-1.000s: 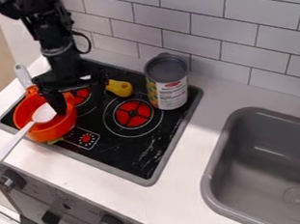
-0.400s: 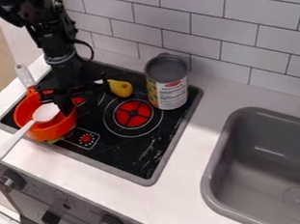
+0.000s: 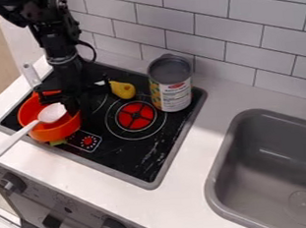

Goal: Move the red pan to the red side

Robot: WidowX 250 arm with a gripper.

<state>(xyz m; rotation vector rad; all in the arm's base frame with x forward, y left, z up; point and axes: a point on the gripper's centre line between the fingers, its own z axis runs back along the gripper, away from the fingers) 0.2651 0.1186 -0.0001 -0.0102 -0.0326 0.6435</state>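
My gripper (image 3: 71, 103) hangs over the stove's left part, its lower end at the right rim of the red pan, partly hiding that rim. The orange-red pan (image 3: 54, 132) sits at the stove's left front corner, its pale handle (image 3: 31, 75) pointing up toward the back. A white spoon (image 3: 52, 113) lies with its bowl in the pan and its handle over the front left edge. One red burner (image 3: 136, 115) is visible right of the pan; the arm hides the area behind it.
A large can (image 3: 170, 85) stands at the stove's (image 3: 153, 182) back right. Beside the arm lies a yellow pear-shaped object (image 3: 122, 90). Something yellow-green (image 3: 57, 142) peeks from under the pan. A grey sink (image 3: 216, 180) is at right, tiled wall behind.
My gripper has shifted slightly to the right. The pan has also moved a little right, its handle swinging right, and the spoon's bowl has shifted right with it.
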